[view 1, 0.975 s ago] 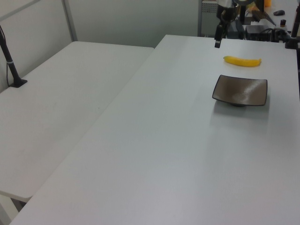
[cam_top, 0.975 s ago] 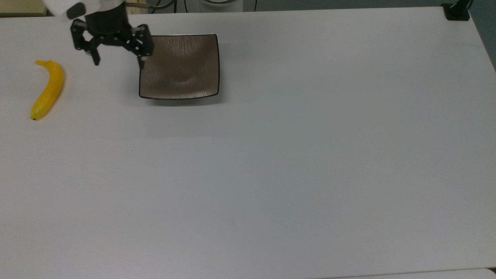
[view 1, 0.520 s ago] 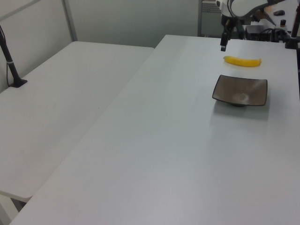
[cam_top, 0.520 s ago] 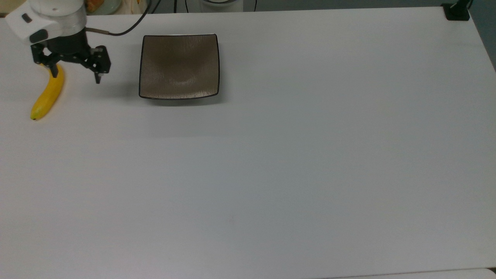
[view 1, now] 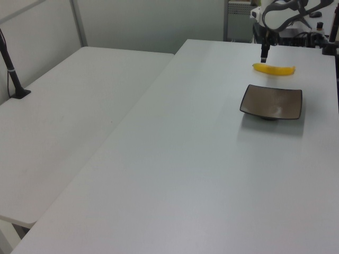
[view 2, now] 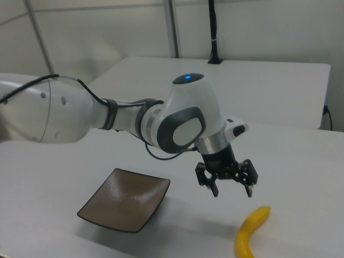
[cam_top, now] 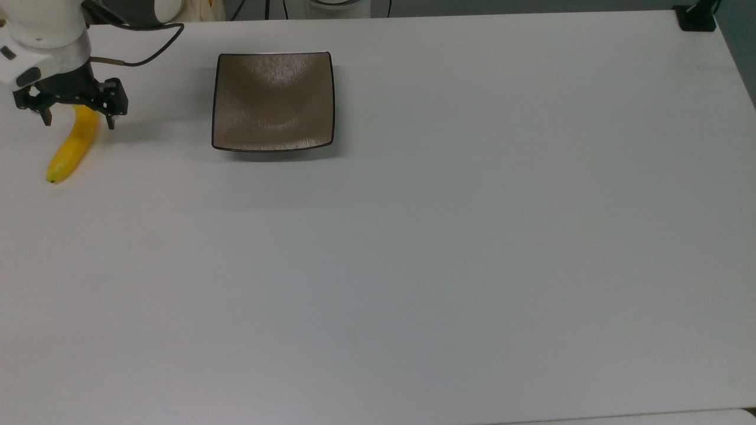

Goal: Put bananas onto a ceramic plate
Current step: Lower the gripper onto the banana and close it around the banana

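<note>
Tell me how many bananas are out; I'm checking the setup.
1. The banana lies on the table at the top view's left, beneath the open gripper, apart from the plate.

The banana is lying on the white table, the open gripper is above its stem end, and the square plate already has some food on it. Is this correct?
One detail is wrong: the square plate is empty, as the top view shows. The banana does lie on the white table, with the open gripper above its stem end.

We get the top view straight down over the table (cam_top: 449, 265); left view low, far along its length; right view close, facing the arm (view 2: 107, 121); all share plate (cam_top: 273, 100) and banana (cam_top: 74, 147)
</note>
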Robot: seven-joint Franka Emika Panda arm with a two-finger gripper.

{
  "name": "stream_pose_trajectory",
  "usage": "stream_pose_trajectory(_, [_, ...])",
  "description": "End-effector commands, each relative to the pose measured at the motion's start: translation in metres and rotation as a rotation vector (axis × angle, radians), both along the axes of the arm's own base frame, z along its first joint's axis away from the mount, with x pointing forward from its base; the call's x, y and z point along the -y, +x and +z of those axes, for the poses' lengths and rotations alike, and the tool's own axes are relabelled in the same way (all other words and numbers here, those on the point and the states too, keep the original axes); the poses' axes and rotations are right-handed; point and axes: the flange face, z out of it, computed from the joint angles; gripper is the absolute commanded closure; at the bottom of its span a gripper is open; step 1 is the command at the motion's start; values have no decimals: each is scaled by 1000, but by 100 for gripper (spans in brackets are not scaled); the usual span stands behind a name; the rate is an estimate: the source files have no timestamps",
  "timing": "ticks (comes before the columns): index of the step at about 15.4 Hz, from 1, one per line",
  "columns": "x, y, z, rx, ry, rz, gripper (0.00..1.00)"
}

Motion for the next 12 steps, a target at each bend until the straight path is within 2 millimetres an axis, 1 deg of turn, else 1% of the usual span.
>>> stream_pose_trajectory(1, [21,-5,-27,-38,-24,71,0])
stream_pose_trajectory(6, [36,-11,-51,-70,-23,94,0])
stream_pose_trajectory(8, [36,-12,-69,-97,-12,94,0])
stream_pose_trajectory(9, [36,-12,-72,-102,-11,94,0])
stream_pose_trajectory(10, [36,-13,-74,-105,-10,94,6])
stream_pose_trajectory(11, [36,-13,-74,-105,-10,94,18])
stream_pose_trajectory(12, [36,-13,-78,-115,-9,102,36])
